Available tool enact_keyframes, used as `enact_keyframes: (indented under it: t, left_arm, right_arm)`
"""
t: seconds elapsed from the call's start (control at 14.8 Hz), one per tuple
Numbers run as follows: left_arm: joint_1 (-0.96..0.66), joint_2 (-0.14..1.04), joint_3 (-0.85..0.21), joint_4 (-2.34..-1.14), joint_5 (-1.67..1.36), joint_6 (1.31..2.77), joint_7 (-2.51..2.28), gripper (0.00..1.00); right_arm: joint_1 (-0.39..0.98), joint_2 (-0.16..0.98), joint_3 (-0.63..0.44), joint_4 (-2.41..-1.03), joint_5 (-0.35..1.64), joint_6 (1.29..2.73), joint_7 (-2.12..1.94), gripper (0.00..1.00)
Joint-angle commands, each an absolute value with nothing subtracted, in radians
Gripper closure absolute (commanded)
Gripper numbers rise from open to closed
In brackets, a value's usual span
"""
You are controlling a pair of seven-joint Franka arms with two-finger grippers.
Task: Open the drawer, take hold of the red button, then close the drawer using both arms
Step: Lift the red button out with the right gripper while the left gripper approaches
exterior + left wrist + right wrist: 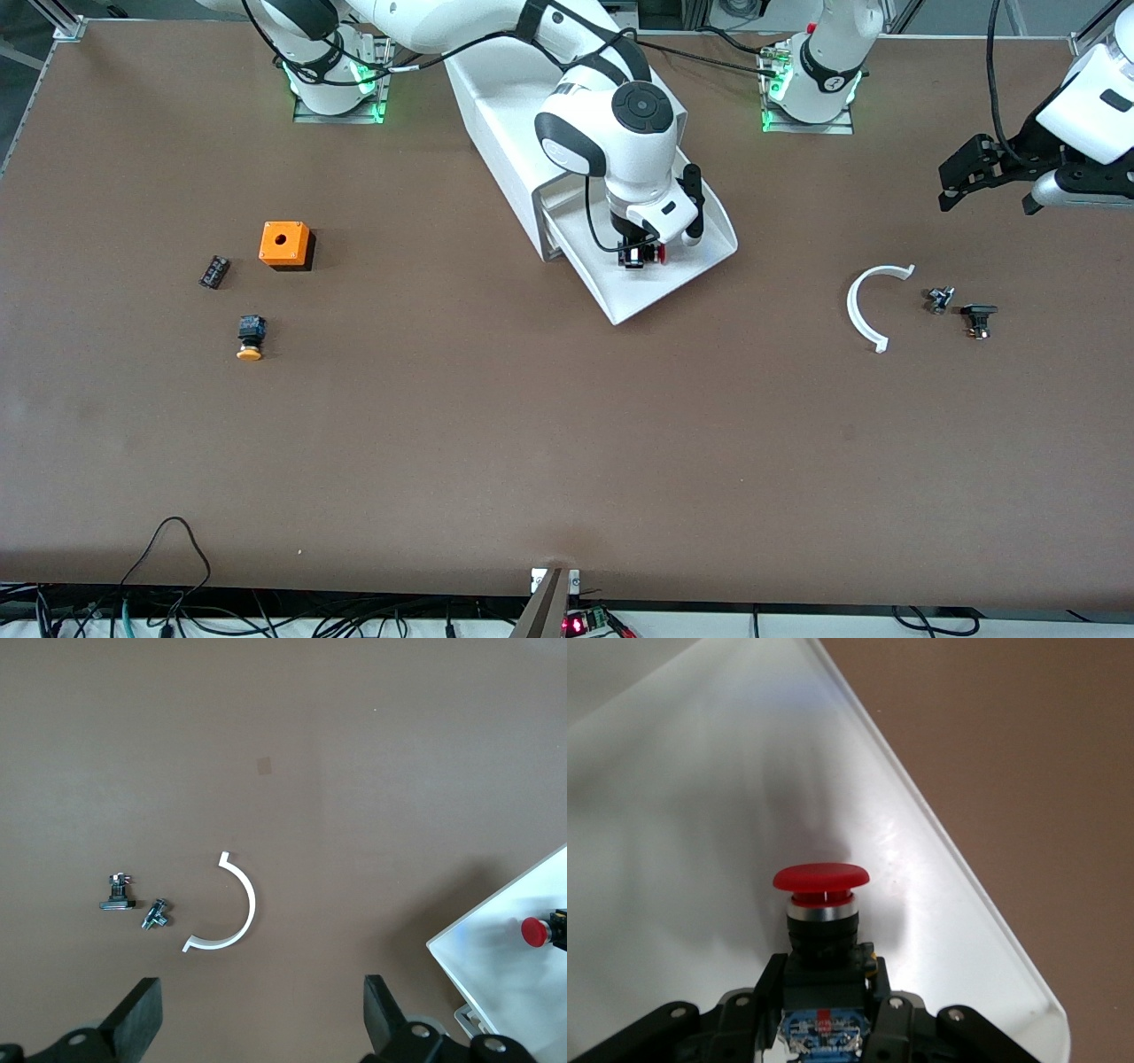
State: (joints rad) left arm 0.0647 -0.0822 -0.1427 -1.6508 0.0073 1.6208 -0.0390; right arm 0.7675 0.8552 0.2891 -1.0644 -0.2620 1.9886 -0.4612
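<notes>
The drawer [682,276] stands pulled out of the white cabinet [496,115], toward the front camera. My right gripper [640,255] is down inside it, shut on the dark body of the button [654,254]. The right wrist view shows the button's red cap [821,879] sticking out past the right gripper [824,997], over the drawer's white floor [682,815]. My left gripper [985,190] hangs open and holds nothing, above the table at the left arm's end. In the left wrist view the left gripper [261,1028] has bare table between its fingers, and the drawer's corner [500,970] shows with the button [533,931].
An orange cube with a hole [285,245], a yellow-capped button [251,338] and a small black part [213,271] lie toward the right arm's end. A white curved strip [866,308] and two small metal parts [939,299] [978,319] lie below the left gripper.
</notes>
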Motion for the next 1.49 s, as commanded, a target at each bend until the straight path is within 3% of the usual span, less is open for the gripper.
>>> enact_keyframes:
  t: [0.0, 0.34, 0.68, 1.01, 1.42]
  left_arm:
    - [0.048, -0.069, -0.132, -1.631, 0.028, 1.618, -0.035, 0.0]
    - [0.049, -0.048, -0.133, -1.646, 0.023, 1.654, -0.047, 0.0]
    - [0.031, -0.04, -0.199, -1.768, -0.002, 1.768, -0.24, 0.0]
    - [0.029, -0.009, -0.342, -2.006, 0.003, 2.101, -0.552, 0.0]
    - [0.023, 0.116, -0.379, -2.167, 0.015, 2.457, -0.709, 0.0]
  right_arm:
    - [0.769, 0.815, 0.295, -1.048, -0.287, 1.953, -0.356, 0.71]
    - [0.752, 0.718, 0.232, -1.054, -0.284, 1.945, -0.147, 0.71]
    - [0.547, 0.576, 0.201, -1.15, -0.161, 1.917, -0.029, 0.71]
    - [0.489, 0.476, 0.065, -1.363, -0.16, 1.927, 0.202, 0.71]
    - [0.35, 0.469, 0.058, -1.524, -0.156, 1.92, 0.347, 0.71]
